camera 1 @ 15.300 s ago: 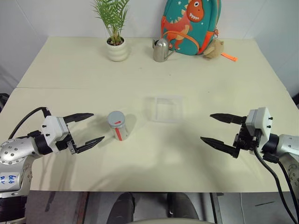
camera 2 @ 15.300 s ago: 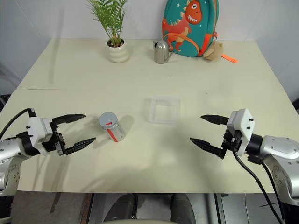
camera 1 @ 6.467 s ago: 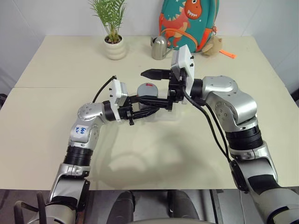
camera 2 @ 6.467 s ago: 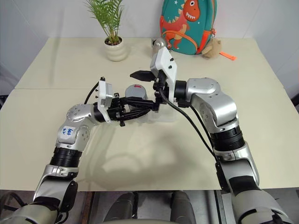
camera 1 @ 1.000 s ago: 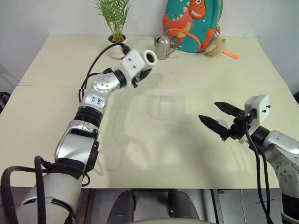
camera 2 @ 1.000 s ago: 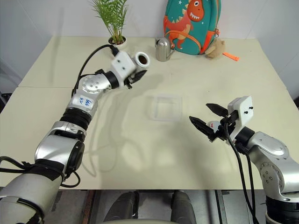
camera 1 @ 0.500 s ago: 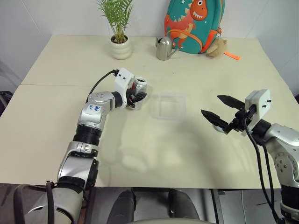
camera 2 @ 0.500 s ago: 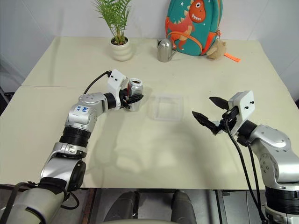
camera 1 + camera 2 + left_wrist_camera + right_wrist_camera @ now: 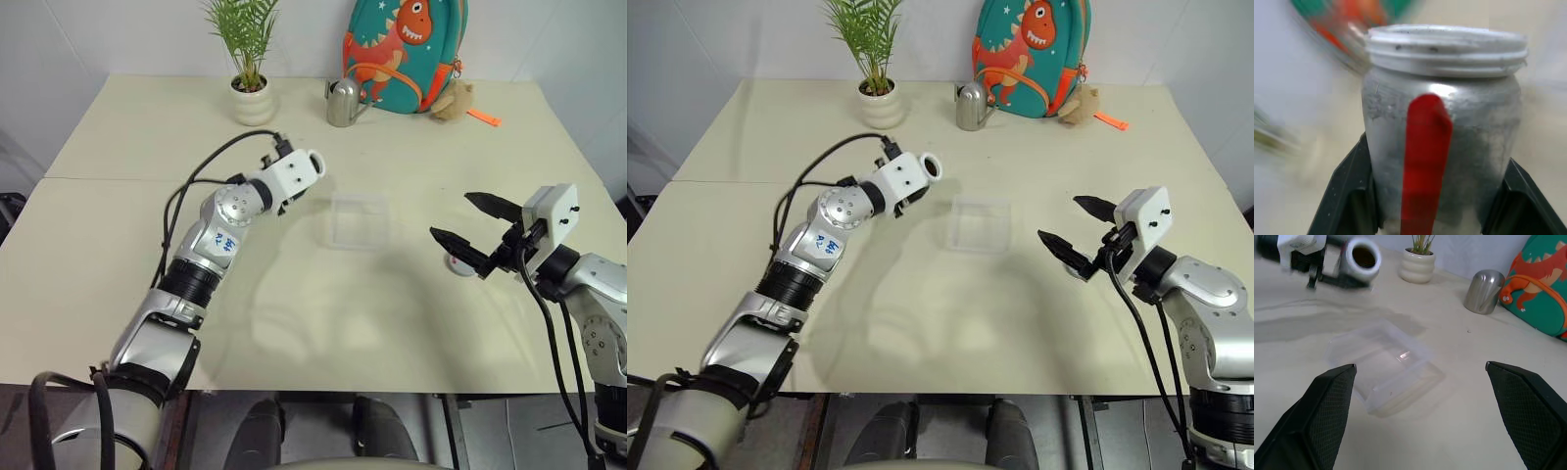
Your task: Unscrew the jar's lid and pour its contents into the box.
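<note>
My left gripper (image 9: 306,171) is shut on the silvery jar (image 9: 1442,127), which has a red strip down its side. It holds the jar (image 9: 314,159) in the air to the left of the clear box (image 9: 360,217), tipped over with the lidless mouth (image 9: 1362,255) facing the box side. The jar's inside looks dark and the contents are hidden. My right gripper (image 9: 453,215) stands open at the right, apart from the box. The small grey lid (image 9: 458,262) with a red mark lies on the table just under its fingers.
Along the table's far edge stand a potted plant (image 9: 248,93), a shiny metal watering can (image 9: 341,103), a dinosaur backpack (image 9: 404,54) and a small plush toy (image 9: 451,101). A seam (image 9: 98,178) runs across the table on the left.
Half a second ago the jar stood upright, low beside the box. The left arm has since lifted it and tipped it sideways. The right gripper stays open above the lid.
</note>
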{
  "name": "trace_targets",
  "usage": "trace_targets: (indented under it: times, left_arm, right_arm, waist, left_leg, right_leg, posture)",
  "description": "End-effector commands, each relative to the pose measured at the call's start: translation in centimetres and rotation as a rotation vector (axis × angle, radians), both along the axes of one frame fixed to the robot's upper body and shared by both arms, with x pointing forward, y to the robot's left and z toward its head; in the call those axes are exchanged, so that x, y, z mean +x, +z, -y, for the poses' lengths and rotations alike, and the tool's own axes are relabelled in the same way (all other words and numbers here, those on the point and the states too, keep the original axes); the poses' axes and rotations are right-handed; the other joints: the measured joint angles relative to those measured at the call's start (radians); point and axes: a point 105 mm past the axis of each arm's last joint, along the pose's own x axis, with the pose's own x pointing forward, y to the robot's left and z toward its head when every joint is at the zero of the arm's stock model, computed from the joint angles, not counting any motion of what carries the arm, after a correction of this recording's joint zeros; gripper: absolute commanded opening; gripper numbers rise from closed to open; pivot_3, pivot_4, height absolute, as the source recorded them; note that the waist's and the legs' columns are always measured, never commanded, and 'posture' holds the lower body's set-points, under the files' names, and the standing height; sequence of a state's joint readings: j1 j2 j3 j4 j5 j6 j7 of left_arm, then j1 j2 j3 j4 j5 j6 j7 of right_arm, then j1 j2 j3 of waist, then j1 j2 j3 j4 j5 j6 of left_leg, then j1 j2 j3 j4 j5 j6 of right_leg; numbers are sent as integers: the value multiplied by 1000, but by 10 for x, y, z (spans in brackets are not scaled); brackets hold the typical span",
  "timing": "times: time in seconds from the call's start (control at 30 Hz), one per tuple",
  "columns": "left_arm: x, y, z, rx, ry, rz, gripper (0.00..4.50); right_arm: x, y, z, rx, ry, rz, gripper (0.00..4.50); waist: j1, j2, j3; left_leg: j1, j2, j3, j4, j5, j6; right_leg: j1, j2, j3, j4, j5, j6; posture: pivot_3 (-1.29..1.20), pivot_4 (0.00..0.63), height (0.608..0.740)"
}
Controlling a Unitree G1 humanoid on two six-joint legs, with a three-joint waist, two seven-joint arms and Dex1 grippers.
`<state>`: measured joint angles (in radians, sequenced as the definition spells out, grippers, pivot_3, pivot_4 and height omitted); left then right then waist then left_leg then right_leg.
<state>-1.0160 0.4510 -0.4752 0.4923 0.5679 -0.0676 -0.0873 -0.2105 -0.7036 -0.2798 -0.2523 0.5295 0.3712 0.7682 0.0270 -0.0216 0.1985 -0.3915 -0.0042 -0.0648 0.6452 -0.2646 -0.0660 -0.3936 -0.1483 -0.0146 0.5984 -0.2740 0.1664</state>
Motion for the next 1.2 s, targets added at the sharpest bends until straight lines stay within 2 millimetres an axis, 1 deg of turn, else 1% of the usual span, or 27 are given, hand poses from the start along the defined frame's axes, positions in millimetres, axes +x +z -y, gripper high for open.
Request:
trace_targets:
  times: [0.03, 0.07, 0.1, 0.2, 0.3, 0.43, 0.53, 0.63, 0.83, 0.93, 0.97, 1.03, 1.07, 1.1, 1.17, 1.2]
  left_arm:
    - [-27, 27, 49, 355, -173, 562, 1938]
    - [-29, 26, 54, 414, -196, 643, 1938]
    - [-29, 26, 57, 433, -203, 690, 1938]
    - [-26, 20, 61, 545, -222, 832, 1938]
    - [-21, 16, 62, 585, -229, 879, 1938]
    - [-19, 16, 66, 561, -215, 935, 1938]
    - [-17, 14, 66, 552, -190, 941, 1938]
    - [-15, 12, 65, 530, -182, 909, 1938]
    - [-13, 22, 54, 491, -171, 839, 1938]
    - [-14, 26, 42, 407, -189, 738, 1938]
    - [-13, 27, 37, 343, -198, 658, 1938]
    - [-11, 36, 21, 205, -174, 540, 1938]
    - [-7, 37, 12, 114, -160, 430, 1938]
    - [-6, 39, 5, 48, -152, 363, 1938]
    - [1, 36, -10, -176, -136, 125, 1938]
    - [5, 37, -20, -272, -115, 46, 1938]
  right_arm:
    - [-5, 10, -9, 20, 16, 46, 4457]
    - [-5, 10, -10, 25, 17, 45, 4457]
    - [-5, 10, -12, 28, 20, 45, 4457]
    - [-6, 11, -18, 49, 34, 44, 4457]
    - [-5, 12, -20, 62, 33, 47, 4457]
    - [-5, 14, -22, 88, 31, 55, 4457]
    - [-7, 14, -25, 105, 31, 58, 4457]
    - [-8, 13, -27, 117, 32, 58, 4457]
    - [-9, 12, -28, 124, 36, 54, 4457]
    - [-8, 12, -26, 121, 37, 51, 4457]
    - [-8, 11, -25, 120, 36, 49, 4457]
    - [-8, 10, -25, 115, 37, 45, 4457]
    - [-8, 9, -24, 112, 37, 43, 4457]
    - [-8, 9, -24, 109, 38, 41, 4457]
    - [-8, 7, -24, 96, 43, 34, 4457]
    - [-8, 6, -23, 86, 46, 31, 4457]
  waist:
    - [3, 0, 0]
    - [5, 0, 0]
    - [5, 0, 0]
    - [0, 0, 0]
    - [-6, 0, 0]
    - [-1, 0, 0]
    - [1, 0, 0]
    - [0, 0, 0]
    - [-4, 0, 0]
    - [-4, 0, 0]
    - [-4, 0, 0]
    - [-3, 0, 0]
    - [-3, 0, 0]
    - [-3, 0, 0]
    - [-4, 1, 0]
    - [-4, 1, 0]
  left_leg:
    - [0, 0, 0, -1, 0, 0]
    - [0, 0, 1, -1, 0, 0]
    - [0, -1, 1, -1, -1, 1]
    - [-1, -1, 2, -1, -2, 3]
    - [-2, -1, 3, -2, -2, 4]
    - [-4, -1, 4, -1, -3, 5]
    - [-5, -1, 4, -1, -4, 6]
    - [-6, -1, 4, 0, -4, 6]
    - [-6, -1, 4, 0, -4, 6]
    - [-6, 0, 4, 0, -4, 6]
    - [-6, 0, 4, 0, -4, 6]
    - [-6, 0, 4, 0, -4, 6]
    - [-6, 0, 4, 0, -4, 6]
    - [-6, 0, 4, 0, -4, 6]
    - [-6, 0, 5, 1, -4, 6]
    - [-6, 0, 5, 2, -4, 6]
  right_leg:
    - [0, 0, 0, -2, 1, 1]
    - [1, 0, 1, -4, 1, 2]
    - [2, 0, 1, -5, 2, 2]
    - [2, 0, 1, -5, 2, 3]
    - [-1, 0, 2, -3, 2, 3]
    - [-2, 0, 2, -4, 2, 3]
    - [-2, 0, 2, -4, 2, 4]
    - [-3, 0, 2, -4, 3, 4]
    - [-3, 0, 2, -4, 3, 4]
    - [-4, 0, 2, -4, 3, 4]
    - [-4, 0, 2, -4, 3, 4]
    - [-4, 0, 2, -4, 3, 4]
    - [-4, 0, 2, -4, 3, 4]
    - [-4, 0, 2, -4, 3, 4]
    - [-4, 0, 2, -4, 3, 4]
    - [-4, 0, 2, -3, 3, 4]
  posture:
    - [0, 150, 740]
    - [0, 150, 740]
    - [0, 150, 740]
    - [0, 150, 740]
    - [0, 150, 740]
    - [0, 150, 740]
    - [0, 150, 740]
    - [0, 150, 740]
    - [0, 150, 740]
    - [0, 150, 740]
    - [0, 150, 740]
    - [0, 150, 740]
    - [0, 150, 740]
    - [0, 150, 740]
    - [0, 150, 740]
    - [0, 150, 740]
